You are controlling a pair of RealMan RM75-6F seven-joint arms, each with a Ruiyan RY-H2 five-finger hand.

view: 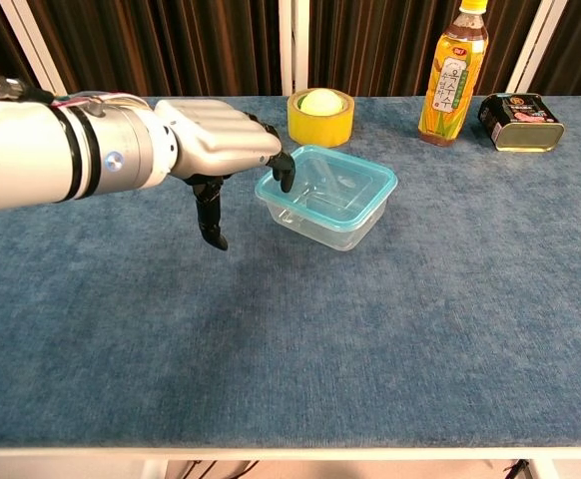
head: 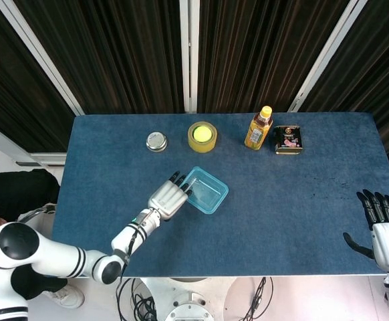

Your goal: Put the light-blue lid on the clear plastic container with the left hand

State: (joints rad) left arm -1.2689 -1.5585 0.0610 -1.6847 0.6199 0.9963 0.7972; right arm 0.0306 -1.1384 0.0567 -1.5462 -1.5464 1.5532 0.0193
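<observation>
Reaching from frame left, our left hand [view: 216, 150] holds nothing, fingers apart, one fingertip at the near-left rim of the clear plastic container [view: 327, 196]; its light-blue lid [head: 206, 190] looks already seated, long axis running upper-left to lower-right; our right hand [head: 383, 227] idles open, well apart.

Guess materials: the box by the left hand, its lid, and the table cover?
Box: clear, glossy plastic, since the table shows through its walls. Lid: light-blue translucent plastic, likely softer, seated as a rim on top. Table cover: dark blue, matte, felt-like fabric with a mottled nap. Left hand empty beside the box.
</observation>
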